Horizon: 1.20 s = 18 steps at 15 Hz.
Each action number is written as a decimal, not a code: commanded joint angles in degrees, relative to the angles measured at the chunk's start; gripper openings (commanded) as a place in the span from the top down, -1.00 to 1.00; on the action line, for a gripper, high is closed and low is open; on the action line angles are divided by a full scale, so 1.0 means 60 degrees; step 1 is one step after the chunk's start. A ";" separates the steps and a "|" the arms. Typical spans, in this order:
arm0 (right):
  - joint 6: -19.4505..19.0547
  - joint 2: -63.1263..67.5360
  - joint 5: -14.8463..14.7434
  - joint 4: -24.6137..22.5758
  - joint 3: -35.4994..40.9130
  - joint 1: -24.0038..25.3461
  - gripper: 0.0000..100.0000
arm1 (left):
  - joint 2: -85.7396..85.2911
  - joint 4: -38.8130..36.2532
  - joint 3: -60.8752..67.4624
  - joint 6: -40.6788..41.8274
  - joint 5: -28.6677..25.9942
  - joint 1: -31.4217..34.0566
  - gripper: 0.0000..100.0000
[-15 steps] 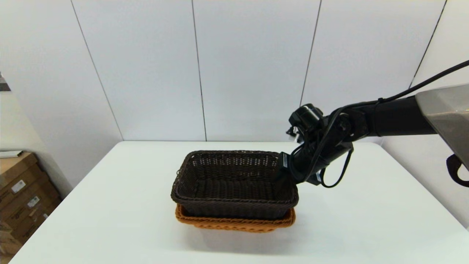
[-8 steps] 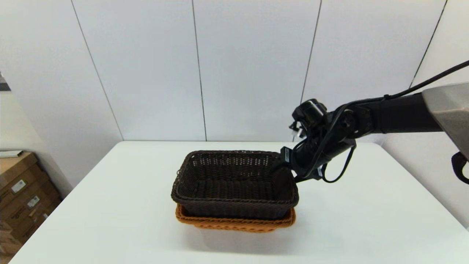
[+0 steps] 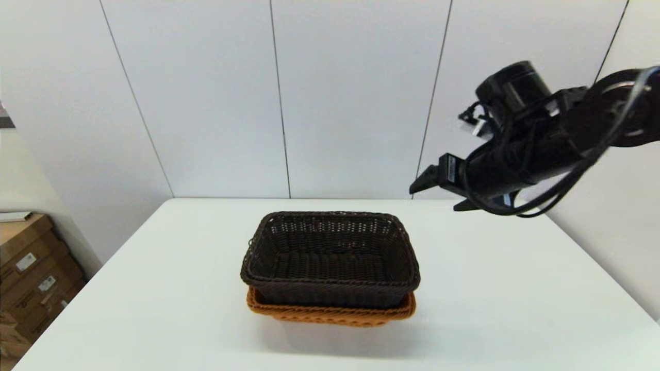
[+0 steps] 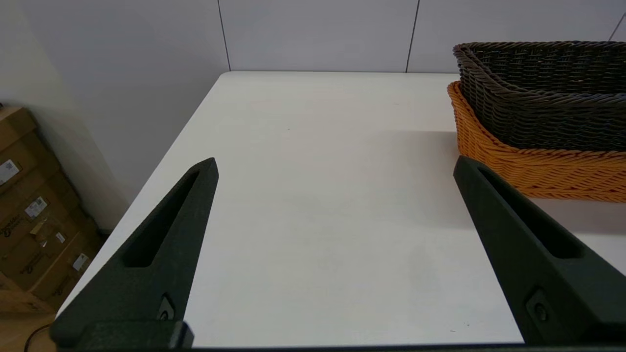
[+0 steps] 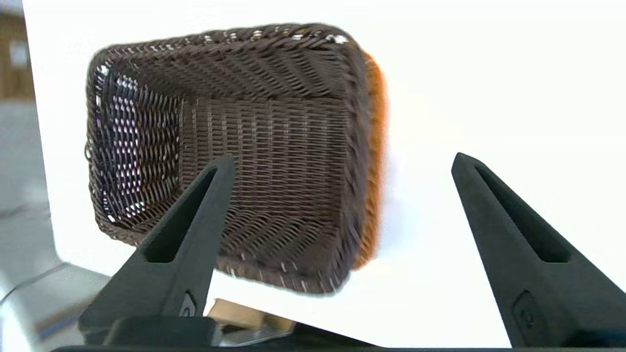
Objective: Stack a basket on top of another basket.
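The dark brown basket (image 3: 330,257) sits nested on top of the orange-tan basket (image 3: 330,314) at the middle of the white table. Only the orange rim and a lower strip show beneath it. My right gripper (image 3: 433,200) hangs open and empty in the air, up and to the right of the stack and clear of it. Its wrist view looks down into the dark basket (image 5: 274,146), with an orange edge (image 5: 376,146) along one side. My left gripper (image 4: 335,161) is open and parked well above the table, left of both baskets (image 4: 538,98) (image 4: 538,166).
The bare white table (image 3: 515,309) spreads around the stack on all sides. Stacked cardboard boxes (image 3: 31,278) stand on the floor off the table's left edge. A panelled wall closes the back.
My right gripper has let go of the dark basket's right rim and risen up and to the right. Both baskets have stayed put.
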 commanded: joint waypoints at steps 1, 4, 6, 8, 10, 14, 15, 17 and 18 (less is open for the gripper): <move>-0.0020 -0.3959 -0.1552 0.0119 0.2608 0.0308 -1.00 | -0.0002 -0.0012 0.0000 -0.0008 0.0008 0.0007 -1.00; -0.0122 -0.6610 -0.1566 0.0134 0.4702 -0.0468 -1.00 | -0.0002 0.0003 0.0000 -0.0008 0.0008 -0.0008 -1.00; -0.0122 -0.8177 -0.1566 0.0134 0.5772 -0.0849 -1.00 | -0.0002 0.0003 0.0000 -0.0008 0.0008 0.0007 -1.00; -0.0196 -0.9452 -0.1552 0.0119 0.6709 -0.1523 -1.00 | -0.0002 0.0003 0.0000 -0.0008 0.0008 0.0007 -1.00; -0.0210 -1.0741 -0.1346 0.0222 0.7398 -0.2548 -1.00 | -0.0002 -0.0012 0.0000 -0.0008 0.0008 0.0007 -1.00; -0.0430 -1.3216 -0.1024 0.0500 0.8672 -0.3295 -1.00 | -0.0002 0.0003 0.0000 -0.0008 0.0008 -0.0008 -1.00; -0.0606 -1.3744 -0.1024 0.0500 0.8980 -0.3442 -1.00 | -0.0002 0.0003 0.0000 -0.0008 0.0008 -0.0008 -1.00; -0.0708 -1.4740 -0.1010 0.0602 0.9507 -0.3501 -1.00 | -0.0002 0.0003 0.0000 -0.0008 0.0008 0.0007 -1.00; -0.0913 -1.5179 -0.1010 0.0749 0.9639 -0.3501 -1.00 | -0.0002 -0.0012 0.0000 -0.0008 0.0008 -0.0008 -1.00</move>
